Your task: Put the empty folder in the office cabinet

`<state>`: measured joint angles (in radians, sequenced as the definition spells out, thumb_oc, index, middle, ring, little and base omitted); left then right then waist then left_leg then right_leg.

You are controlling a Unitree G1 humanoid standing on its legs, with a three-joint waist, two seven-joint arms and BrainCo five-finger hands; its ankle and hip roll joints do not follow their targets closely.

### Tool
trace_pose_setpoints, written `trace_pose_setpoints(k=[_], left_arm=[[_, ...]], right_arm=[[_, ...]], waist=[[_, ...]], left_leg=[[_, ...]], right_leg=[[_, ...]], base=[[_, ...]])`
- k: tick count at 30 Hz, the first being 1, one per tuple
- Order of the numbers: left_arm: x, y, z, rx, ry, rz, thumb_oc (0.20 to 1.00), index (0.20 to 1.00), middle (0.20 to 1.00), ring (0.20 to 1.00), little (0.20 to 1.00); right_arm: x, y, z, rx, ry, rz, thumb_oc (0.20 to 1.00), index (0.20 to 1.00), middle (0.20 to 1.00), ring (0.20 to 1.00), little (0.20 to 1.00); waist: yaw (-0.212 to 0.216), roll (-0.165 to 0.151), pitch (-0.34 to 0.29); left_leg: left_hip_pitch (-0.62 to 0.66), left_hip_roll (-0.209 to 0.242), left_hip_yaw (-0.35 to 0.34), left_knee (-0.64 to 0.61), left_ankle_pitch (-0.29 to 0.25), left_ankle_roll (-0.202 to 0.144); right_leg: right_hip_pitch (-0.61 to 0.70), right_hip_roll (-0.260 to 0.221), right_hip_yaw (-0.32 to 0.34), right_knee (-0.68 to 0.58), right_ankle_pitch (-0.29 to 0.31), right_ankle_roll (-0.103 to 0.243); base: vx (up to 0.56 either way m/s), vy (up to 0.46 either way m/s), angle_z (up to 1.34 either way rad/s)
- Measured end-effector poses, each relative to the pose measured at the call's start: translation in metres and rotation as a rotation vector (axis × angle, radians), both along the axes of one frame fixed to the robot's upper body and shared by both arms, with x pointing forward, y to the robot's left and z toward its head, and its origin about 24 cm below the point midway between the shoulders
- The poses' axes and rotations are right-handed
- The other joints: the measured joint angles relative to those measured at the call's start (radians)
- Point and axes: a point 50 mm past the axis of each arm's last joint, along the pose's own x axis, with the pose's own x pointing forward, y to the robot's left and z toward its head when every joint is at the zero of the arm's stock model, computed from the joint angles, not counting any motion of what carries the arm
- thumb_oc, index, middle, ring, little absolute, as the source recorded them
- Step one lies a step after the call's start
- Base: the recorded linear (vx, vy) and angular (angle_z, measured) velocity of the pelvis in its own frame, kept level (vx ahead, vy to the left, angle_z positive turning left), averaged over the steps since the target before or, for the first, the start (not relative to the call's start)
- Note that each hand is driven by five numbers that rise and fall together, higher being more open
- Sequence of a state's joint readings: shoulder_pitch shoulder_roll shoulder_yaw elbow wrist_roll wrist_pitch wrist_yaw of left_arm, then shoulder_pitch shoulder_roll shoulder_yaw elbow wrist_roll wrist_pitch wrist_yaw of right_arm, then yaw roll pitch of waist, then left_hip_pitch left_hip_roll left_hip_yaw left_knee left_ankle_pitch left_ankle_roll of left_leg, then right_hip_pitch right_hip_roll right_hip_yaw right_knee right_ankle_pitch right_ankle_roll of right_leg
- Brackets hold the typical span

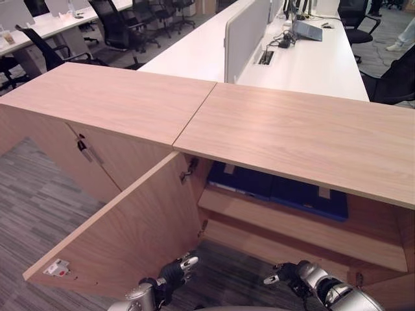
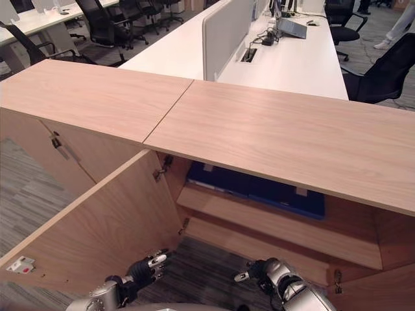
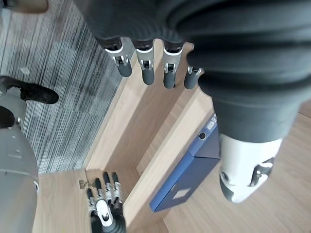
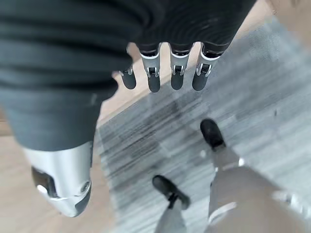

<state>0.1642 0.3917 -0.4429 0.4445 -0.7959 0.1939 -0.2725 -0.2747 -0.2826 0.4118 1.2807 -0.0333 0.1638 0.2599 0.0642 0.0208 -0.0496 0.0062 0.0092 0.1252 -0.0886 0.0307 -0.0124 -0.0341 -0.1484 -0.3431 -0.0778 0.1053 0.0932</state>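
Note:
Two blue folders (image 1: 305, 196) lie flat side by side on the upper shelf (image 1: 292, 223) of the open wooden cabinet (image 1: 292, 129); one shows edge-on in the left wrist view (image 3: 187, 179). Its door (image 1: 130, 233) swings out to the left. My left hand (image 1: 174, 272) hangs low in front of the door's lower edge, fingers (image 3: 146, 68) straight, holding nothing. Low before the cabinet's opening is my right hand (image 1: 293, 272), fingers (image 4: 153, 73) straight and thumb spread, also empty. Both hands are below the shelf, apart from the folders.
A second cabinet (image 1: 97, 97) with a closed door and metal handle (image 1: 84, 149) joins on the left. Behind stand a white desk (image 1: 318, 65) with a divider panel (image 1: 246, 35) and black office chairs (image 1: 117, 23). Grey carpet (image 1: 32, 201) covers the floor.

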Motion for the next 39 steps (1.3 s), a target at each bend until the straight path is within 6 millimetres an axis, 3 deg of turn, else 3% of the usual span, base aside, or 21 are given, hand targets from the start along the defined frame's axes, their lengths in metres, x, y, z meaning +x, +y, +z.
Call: trace_pose_setpoints(k=[8,14,15,16,18,20,21,23,26,28,31,34,39], left_arm=[[-0.023,0.0,-0.024,0.03,0.135,0.055,1.0,1.0,1.0,1.0,1.0],[-0.022,-0.007,-0.027,0.053,0.142,0.045,1.0,1.0,1.0,1.0,1.0],[-0.025,-0.007,-0.028,0.054,0.15,0.052,1.0,1.0,1.0,1.0,1.0],[-0.024,-0.01,-0.029,0.048,0.152,0.066,1.0,1.0,1.0,1.0,1.0],[-0.025,-0.01,-0.031,0.051,0.157,0.084,1.0,1.0,1.0,1.0,1.0],[-0.031,-0.009,-0.034,0.062,0.182,0.091,1.0,1.0,1.0,1.0,1.0],[-0.031,-0.008,-0.034,0.067,0.183,0.095,1.0,1.0,1.0,1.0,1.0],[-0.029,-0.006,-0.034,0.074,0.178,0.104,1.0,1.0,1.0,1.0,1.0],[-0.029,-0.022,-0.036,0.036,0.185,0.128,1.0,1.0,1.0,1.0,1.0],[-0.025,-0.025,-0.036,0.026,0.177,0.144,1.0,1.0,1.0,1.0,1.0],[-0.018,-0.031,-0.033,0.006,0.156,0.139,1.0,1.0,1.0,1.0,1.0],[-0.02,-0.033,-0.036,0.011,0.175,0.144,1.0,1.0,1.0,1.0,1.0],[-0.024,-0.029,-0.039,0.033,0.197,0.154,1.0,1.0,1.0,1.0,1.0]], right_arm=[[-0.028,-0.003,-0.011,0.059,-0.029,-0.397,1.0,1.0,1.0,1.0,1.0],[-0.028,0.004,-0.013,0.078,-0.056,-0.5,1.0,1.0,1.0,1.0,1.0],[-0.029,0.004,-0.013,0.084,-0.057,-0.521,1.0,1.0,1.0,1.0,1.0],[-0.032,0.003,-0.014,0.082,-0.056,-0.543,1.0,1.0,1.0,1.0,1.0],[-0.033,0.001,-0.014,0.076,-0.064,-0.577,1.0,1.0,1.0,1.0,1.0],[-0.036,0.0,-0.015,0.082,-0.064,-0.619,1.0,1.0,1.0,1.0,1.0],[-0.039,0.0,-0.016,0.082,-0.06,-0.637,1.0,1.0,1.0,1.0,1.0],[-0.042,0.002,-0.017,0.082,-0.055,-0.654,1.0,1.0,1.0,1.0,1.0],[-0.059,-0.009,-0.02,0.035,-0.029,-0.676,1.0,1.0,1.0,1.0,1.0],[-0.067,-0.009,-0.022,0.03,-0.012,-0.686,1.0,1.0,1.0,1.0,1.0],[-0.08,-0.012,-0.024,0.015,0.011,-0.715,1.0,1.0,1.0,1.0,1.0],[-0.087,-0.016,-0.024,0.005,0.022,-0.731,1.0,1.0,1.0,1.0,1.0],[-0.096,-0.02,-0.025,-0.016,0.046,-0.739,1.0,1.0,1.0,1.0,1.0]], waist=[[-0.032,0.0,0.01],[-0.08,0.0,0.09],[-0.083,0.006,0.096],[-0.079,0.016,0.098],[-0.073,0.022,0.099],[-0.063,0.0,0.084],[-0.063,-0.019,0.073],[-0.057,-0.036,0.059],[-0.077,-0.002,0.034],[-0.088,0.0,0.032],[-0.11,-0.002,0.033],[-0.123,0.003,0.035],[-0.134,-0.001,0.055]], left_leg=[[0.007,-0.016,0.021,-0.001,-0.006,0.01],[0.0,-0.022,0.051,0.005,-0.002,0.045],[-0.003,-0.013,0.059,0.003,0.004,0.057],[-0.004,0.002,0.065,0.003,0.006,0.058],[0.0,0.023,0.081,0.005,0.009,0.054],[-0.003,0.029,0.094,0.001,0.014,0.038],[-0.003,0.03,0.111,0.001,0.027,0.019],[-0.001,0.031,0.125,0.001,0.026,0.01],[0.01,0.1,0.14,0.028,0.031,-0.005],[0.007,0.126,0.14,0.044,0.029,-0.007],[0.004,0.171,0.137,0.051,0.031,-0.016],[-0.002,0.207,0.146,0.061,0.029,-0.046],[-0.002,0.244,0.147,0.069,0.023,-0.05]], right_leg=[[-0.011,-0.017,0.025,0.013,0.004,0.007],[-0.097,-0.054,0.082,0.169,-0.027,0.019],[-0.108,-0.059,0.087,0.214,-0.056,0.019],[-0.141,-0.069,0.089,0.344,-0.115,0.029],[-0.143,-0.079,0.113,0.441,-0.165,0.054],[-0.093,-0.108,0.115,0.408,-0.184,0.083],[-0.046,-0.11,0.117,0.309,-0.185,0.084],[0.001,-0.088,0.129,0.194,-0.192,0.075],[0.03,-0.011,0.166,0.138,-0.164,0.044],[0.037,0.018,0.172,0.122,-0.16,0.033],[0.027,0.063,0.185,0.124,-0.166,0.01],[0.0,0.094,0.199,0.156,-0.178,-0.015],[-0.04,0.119,0.206,0.236,-0.211,-0.051]], base=[[-0.04,0.084,-0.07],[-0.09,0.004,-0.12],[-0.07,-0.103,-0.08],[-0.03,-0.065,-0.13],[-0.01,-0.111,-0.24],[-0.02,-0.252,-0.33],[-0.02,-0.205,-0.39],[0.0,-0.175,-0.46],[-0.01,-0.303,-0.42],[-0.02,-0.268,-0.27],[-0.03,-0.298,-0.16],[-0.02,-0.228,-0.19],[0.0,-0.186,-0.1]])
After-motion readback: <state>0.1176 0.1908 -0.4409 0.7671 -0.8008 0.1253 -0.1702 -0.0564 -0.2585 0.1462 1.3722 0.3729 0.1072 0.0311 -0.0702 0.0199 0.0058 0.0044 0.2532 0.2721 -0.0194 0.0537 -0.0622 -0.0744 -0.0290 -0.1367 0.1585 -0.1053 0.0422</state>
